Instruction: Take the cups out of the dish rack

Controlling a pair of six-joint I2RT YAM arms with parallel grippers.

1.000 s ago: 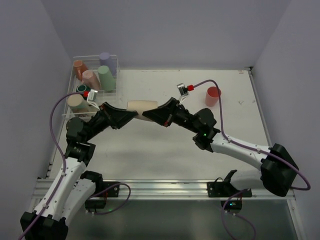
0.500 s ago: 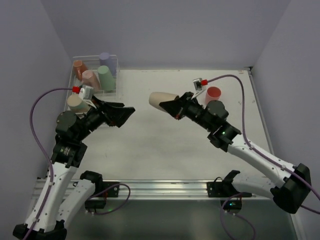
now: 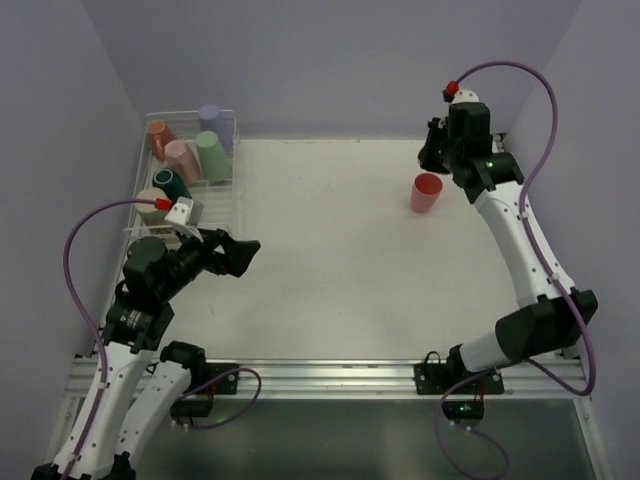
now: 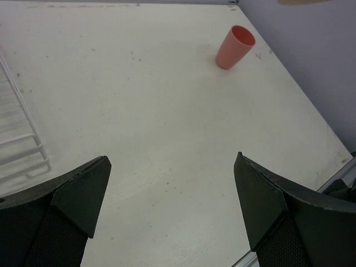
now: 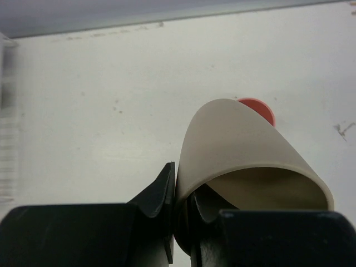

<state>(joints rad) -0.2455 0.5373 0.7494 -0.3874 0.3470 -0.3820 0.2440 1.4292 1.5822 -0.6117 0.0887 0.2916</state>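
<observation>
Your scuffed off-white surface [image 3: 330, 270] sits between pale lavender walls [image 3: 330, 60]. At its far-left corner is the white wire dish rack [image 3: 236, 150] with low clear sides, holding orange [image 3: 157, 135], pink [image 3: 181, 157], green [image 3: 211, 155] and purple [image 3: 209, 117] plastic tumblers and a dark green mug [image 3: 170, 185]. A coral plastic tumbler [image 3: 426, 192] stands far right, well apart from the rack. Your left arm is folded beside the rack, its left gripper [image 4: 171, 161] spread wide and empty. Your right arm reaches up at the far-right corner; the right gripper [image 5: 179, 192] pinches the rim of a beige plastic tumbler [image 5: 245, 144] (one finger inside, one outside), above the coral one.
</observation>
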